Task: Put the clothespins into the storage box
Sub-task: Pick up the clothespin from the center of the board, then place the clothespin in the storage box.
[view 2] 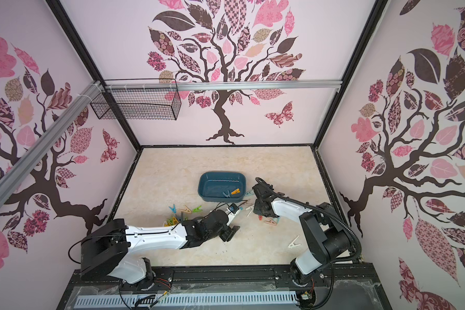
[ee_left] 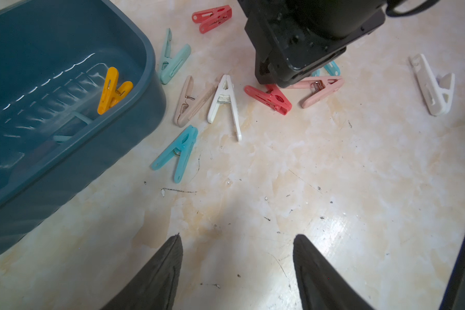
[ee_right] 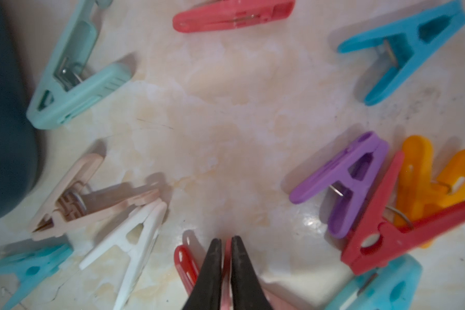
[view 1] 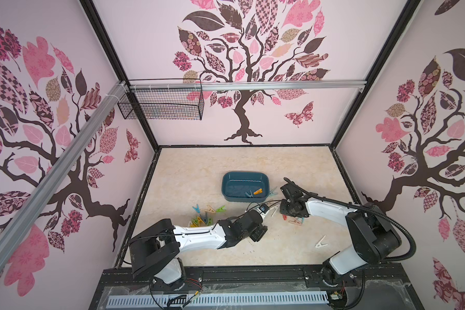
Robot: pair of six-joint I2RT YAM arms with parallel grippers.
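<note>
Position of the storage box (view 1: 239, 199): middle of the worktop (view 1: 188, 171), slightly toward the far edge. It contains an orange clothespin (view 1: 257, 191) and a blue-grey clothespin (view 1: 249, 194), both at its near right corner.

Right gripper (ee_right: 226, 241): lowered to the worktop just off the box's near right corner. Its fingers are drawn almost together and pinch one leg of a red clothespin (ee_right: 184, 261), which lies on the worktop.

Left gripper (ee_left: 236, 237): jaws spread wide with nothing between them, over bare worktop near the box's near wall.

The loose clothespins form two groups. One pile (view 1: 203, 216) lies toward the left edge, on the near side of the box. The second group (ee_left: 199, 102) surrounds the right gripper: teal, beige, white, blue and pink pegs. A single white clothespin (view 1: 320, 242) lies well apart, toward the near right corner.
</note>
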